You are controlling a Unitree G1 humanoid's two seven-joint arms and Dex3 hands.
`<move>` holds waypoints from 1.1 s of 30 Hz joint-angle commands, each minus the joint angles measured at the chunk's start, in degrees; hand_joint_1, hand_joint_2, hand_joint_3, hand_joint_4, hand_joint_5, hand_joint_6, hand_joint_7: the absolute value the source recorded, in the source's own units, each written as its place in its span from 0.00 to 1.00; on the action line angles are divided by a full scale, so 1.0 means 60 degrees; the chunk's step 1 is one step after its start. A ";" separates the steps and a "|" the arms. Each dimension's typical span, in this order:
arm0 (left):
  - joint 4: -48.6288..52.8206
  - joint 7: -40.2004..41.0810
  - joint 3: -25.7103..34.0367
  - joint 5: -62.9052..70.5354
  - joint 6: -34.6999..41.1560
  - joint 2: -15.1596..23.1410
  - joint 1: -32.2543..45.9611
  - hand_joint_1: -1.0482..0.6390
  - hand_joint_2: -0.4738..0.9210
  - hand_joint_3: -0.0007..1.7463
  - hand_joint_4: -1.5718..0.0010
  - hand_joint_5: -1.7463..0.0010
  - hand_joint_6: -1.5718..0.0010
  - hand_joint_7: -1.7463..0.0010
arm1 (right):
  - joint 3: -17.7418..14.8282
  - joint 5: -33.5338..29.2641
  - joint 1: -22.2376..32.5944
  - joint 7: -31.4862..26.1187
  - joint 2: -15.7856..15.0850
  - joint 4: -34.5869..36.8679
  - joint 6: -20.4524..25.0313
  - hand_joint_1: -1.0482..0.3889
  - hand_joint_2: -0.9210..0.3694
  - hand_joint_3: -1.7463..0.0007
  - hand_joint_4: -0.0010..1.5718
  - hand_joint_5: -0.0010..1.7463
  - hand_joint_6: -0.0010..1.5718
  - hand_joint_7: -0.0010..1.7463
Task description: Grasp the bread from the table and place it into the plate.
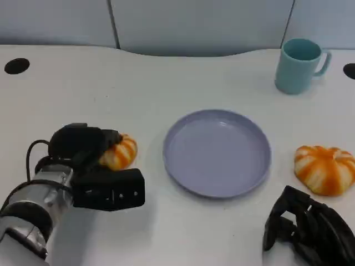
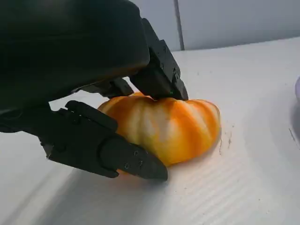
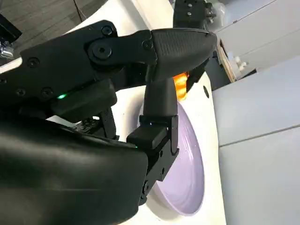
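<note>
A white table [image 1: 166, 83] runs back to pale grey wall panels [image 1: 194, 22], with a dark round hole [image 1: 16, 66] near its far left edge and another, cut off by the frame, at the far right edge. A lavender plate [image 1: 217, 152] sits at the middle of the table, nothing in it. A teal mug [image 1: 300, 65] stands near the far right corner, handle turned to the right.

Toward the near left edge, the left hand [image 1: 97, 166] is closing around an orange-and-white striped bread [image 1: 120, 152]; from the head view much of the loaf is hidden behind the black shell. The left wrist view shows more: fingers [image 2: 159, 75] press on the top of the bread while the thumb [image 2: 117, 154] lies along its near side, and the loaf rests on the table. It has not lifted at all.

A second bread [image 1: 325, 169] of the same colouring lies near the right edge, just beyond the right hand [image 1: 308, 227], apart from it. That hand is at the near right corner, partly cut off, its fingers curled inward around nothing. In the right wrist view its own fingers [image 3: 159, 51] block most of the plate [image 3: 187, 178], and only a sliver of orange shows past them.
</note>
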 commanded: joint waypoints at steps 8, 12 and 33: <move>0.0247 0.1402 0.0155 -0.0156 -0.0618 0.0130 0.0580 0.53 0.98 0.29 0.47 0.00 0.61 0.00 | -0.0052 0.0096 0.0025 0.0056 -0.0135 0.0010 -0.0134 0.33 0.00 0.80 0.43 1.00 0.37 0.86; 0.0147 0.2300 0.0544 -0.0419 -0.1074 0.0162 0.0656 0.56 0.87 0.38 0.50 0.00 0.63 0.00 | -0.0050 0.0082 0.0001 0.0004 -0.0141 -0.0001 -0.0075 0.32 0.00 0.81 0.43 1.00 0.38 0.86; -0.0930 0.0909 0.1918 -0.2069 -0.4321 -0.0282 0.0025 0.57 0.66 0.73 0.49 0.00 0.58 0.00 | 0.0027 -0.0042 -0.0036 -0.0137 -0.0102 0.0145 -0.0190 0.31 0.00 0.82 0.42 1.00 0.38 0.86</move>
